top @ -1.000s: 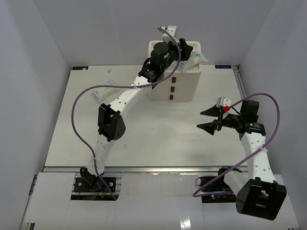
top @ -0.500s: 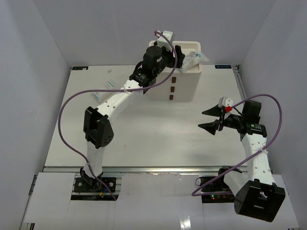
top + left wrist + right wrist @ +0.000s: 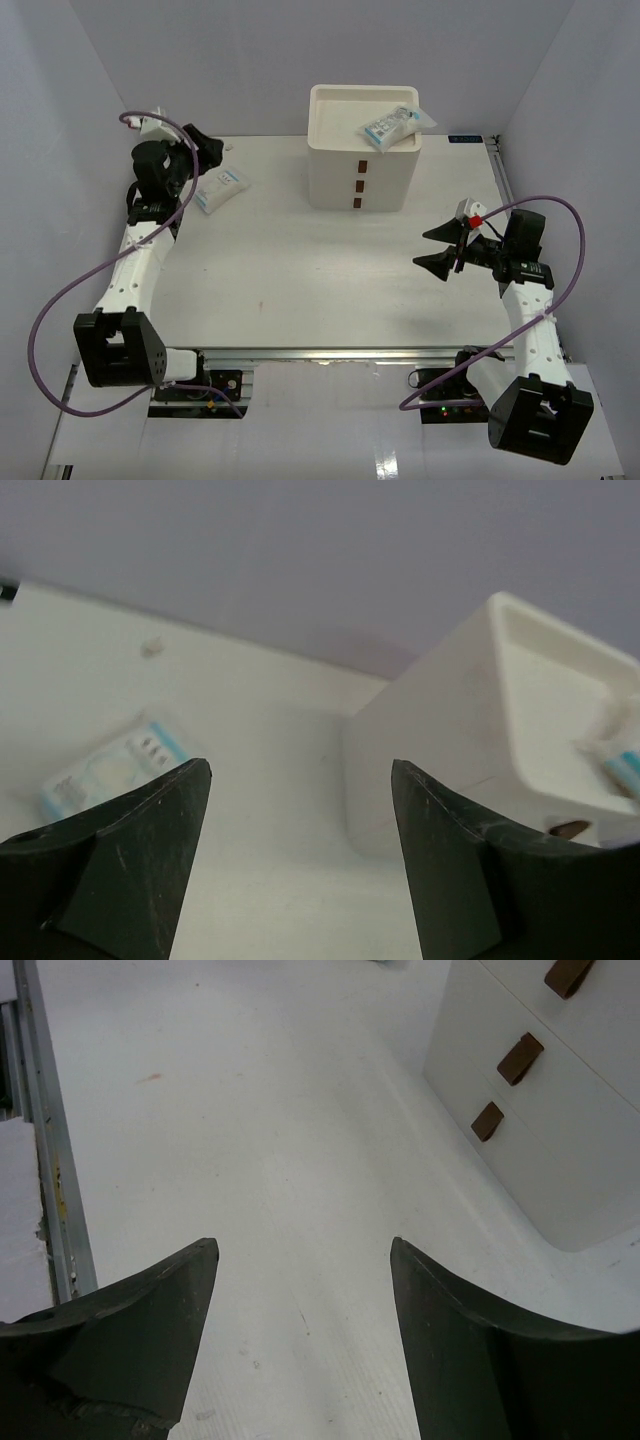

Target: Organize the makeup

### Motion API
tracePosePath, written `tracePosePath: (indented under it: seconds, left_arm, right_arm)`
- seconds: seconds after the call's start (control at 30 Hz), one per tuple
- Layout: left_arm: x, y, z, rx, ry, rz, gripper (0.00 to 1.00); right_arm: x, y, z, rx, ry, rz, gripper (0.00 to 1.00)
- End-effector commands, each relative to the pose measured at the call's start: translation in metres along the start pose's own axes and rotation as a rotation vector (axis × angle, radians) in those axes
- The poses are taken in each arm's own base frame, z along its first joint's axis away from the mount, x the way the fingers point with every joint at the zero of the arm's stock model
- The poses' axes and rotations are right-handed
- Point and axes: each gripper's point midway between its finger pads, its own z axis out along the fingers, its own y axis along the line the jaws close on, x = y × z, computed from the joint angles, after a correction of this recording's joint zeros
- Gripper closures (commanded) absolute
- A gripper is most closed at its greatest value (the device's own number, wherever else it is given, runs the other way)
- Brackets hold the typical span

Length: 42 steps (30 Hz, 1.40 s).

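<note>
A clear packet with white-blue contents point(image 3: 220, 188) lies flat on the table at the far left; it also shows in the left wrist view point(image 3: 115, 765). A second such packet point(image 3: 392, 123) lies in the open top of the white drawer box point(image 3: 340, 165), and its end shows in the left wrist view point(image 3: 625, 762). My left gripper point(image 3: 200, 148) is open and empty, raised just left of the table packet; in its own view point(image 3: 300, 765) the jaws stand wide apart. My right gripper point(image 3: 437, 247) is open and empty above the table's right side point(image 3: 303, 1242). Sponges and tubes are out of view.
The three-drawer box with brown handles point(image 3: 520, 1058) stands at the back centre. A small pale speck point(image 3: 230, 146) lies near the back edge. The metal rail point(image 3: 45, 1160) runs along the table's near edge.
My left arm has swung from above the box top to the far left of the table, by the packet lying there. The right arm has not moved.
</note>
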Motion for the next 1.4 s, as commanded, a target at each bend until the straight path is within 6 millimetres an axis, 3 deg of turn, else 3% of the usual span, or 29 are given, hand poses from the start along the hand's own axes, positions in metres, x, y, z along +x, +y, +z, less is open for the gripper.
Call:
tracePosePath:
  seconds: [0.0,0.1,0.27,0.43,0.6,0.73,0.9,1.0,1.2,1.37]
  left_arm:
    - [0.102,0.109,-0.006,-0.205,0.275,-0.239,0.16]
    - [0.135,0.138,0.006,-0.217,0.362,-0.186,0.16]
    - [0.166,0.155,0.032,-0.153,0.484,-0.018,0.17]
    - [0.173,0.153,0.054,-0.167,0.482,0.161,0.17]
    - [0.17,0.13,0.069,-0.146,0.396,0.405,0.15]
    - [0.185,0.118,0.081,-0.105,0.417,0.591,0.15]
    - [0.196,0.14,0.092,-0.189,0.479,0.688,0.15]
    - [0.199,0.15,0.098,-0.223,0.495,0.725,0.22]
    - [0.211,0.157,0.104,-0.219,0.541,0.752,0.24]
    - [0.23,0.166,0.102,-0.231,0.594,0.756,0.39]
  right_arm:
    - [0.0,-0.019,-0.002,0.1,0.017,0.035,0.22]
    - [0.002,-0.024,-0.003,0.131,0.025,0.053,0.22]
    - [0.003,-0.025,-0.002,0.126,0.024,0.057,0.22]
    - [0.005,-0.024,-0.002,0.121,0.025,0.065,0.22]
    - [0.005,-0.025,-0.002,0.12,0.025,0.065,0.22]
    - [0.005,-0.024,-0.001,0.115,0.024,0.064,0.21]
    - [0.006,-0.024,-0.002,0.115,0.024,0.064,0.21]
    - [0.006,-0.024,-0.001,0.112,0.024,0.065,0.21]
    - [0.007,-0.024,-0.001,0.111,0.025,0.067,0.21]
    - [0.007,-0.024,-0.001,0.111,0.025,0.067,0.21]
